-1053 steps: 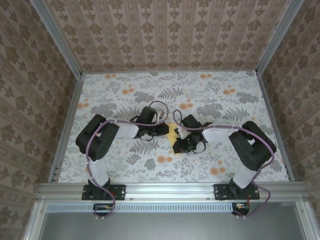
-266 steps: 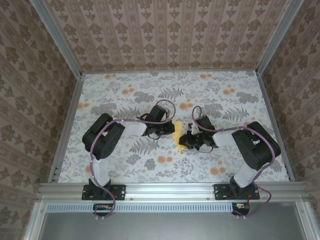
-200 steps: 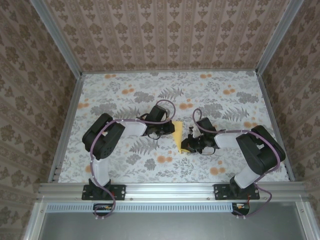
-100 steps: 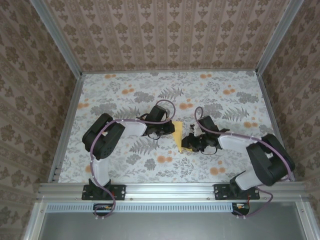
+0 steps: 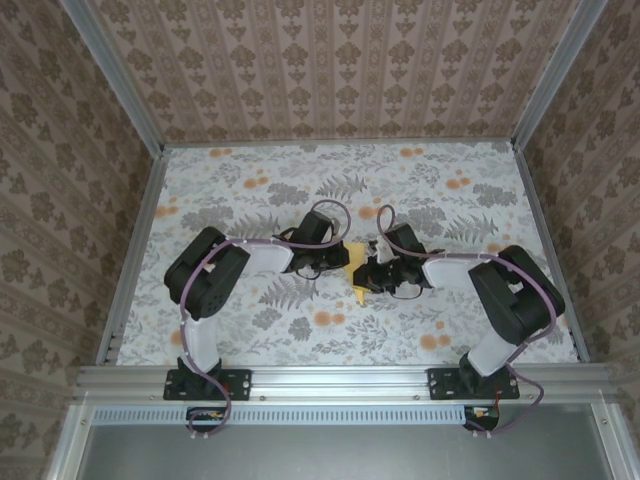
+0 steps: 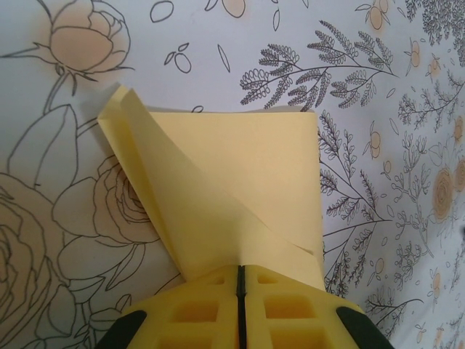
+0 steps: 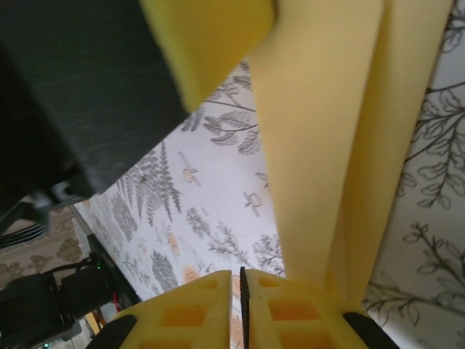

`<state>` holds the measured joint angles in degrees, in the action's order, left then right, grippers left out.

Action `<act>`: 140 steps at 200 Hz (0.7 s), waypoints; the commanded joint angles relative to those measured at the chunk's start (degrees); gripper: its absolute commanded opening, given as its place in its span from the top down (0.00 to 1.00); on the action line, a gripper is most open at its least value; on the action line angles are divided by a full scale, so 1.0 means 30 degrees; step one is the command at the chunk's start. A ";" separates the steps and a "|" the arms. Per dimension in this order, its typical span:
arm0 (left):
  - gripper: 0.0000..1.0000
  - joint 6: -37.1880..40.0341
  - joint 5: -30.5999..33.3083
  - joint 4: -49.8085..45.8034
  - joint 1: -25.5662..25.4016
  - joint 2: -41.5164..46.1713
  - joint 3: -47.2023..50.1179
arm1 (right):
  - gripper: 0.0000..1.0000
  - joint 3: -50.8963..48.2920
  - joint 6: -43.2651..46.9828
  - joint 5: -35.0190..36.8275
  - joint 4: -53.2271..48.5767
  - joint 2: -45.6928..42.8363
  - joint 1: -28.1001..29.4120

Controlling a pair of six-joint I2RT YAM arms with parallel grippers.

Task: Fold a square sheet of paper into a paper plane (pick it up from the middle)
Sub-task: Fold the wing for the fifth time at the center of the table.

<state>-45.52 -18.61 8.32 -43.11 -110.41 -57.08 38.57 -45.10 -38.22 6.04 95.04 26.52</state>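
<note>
Top view: you have one folded sheet of paper (image 5: 354, 272) mid-table between two grippers, left gripper (image 5: 338, 262) and right gripper (image 5: 368, 276). Floral tablecloth (image 5: 250, 190), patterned walls (image 5: 330, 70). The right gripper sits closer in than half a second ago. Left wrist: left gripper (image 6: 239, 305) clamped on the sheet (image 6: 240, 182). Right wrist: right gripper (image 7: 242, 309) jaws together, sheet (image 7: 341, 145) against one pad; grip unclear.

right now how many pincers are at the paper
2. The left pincer is shut on the paper, at its left side. The right pincer is shut at its right side; whether it pinches the paper is unclear.
</note>
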 commanded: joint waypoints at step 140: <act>0.90 -0.0908 0.1218 -0.3330 -0.0160 -0.0943 0.1221 | 0.90 -0.0617 0.2923 0.0739 -0.5518 0.1154 0.0716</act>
<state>-46.98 -18.55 9.04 -43.11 -110.30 -56.64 39.31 -39.79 -38.00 3.86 98.63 27.09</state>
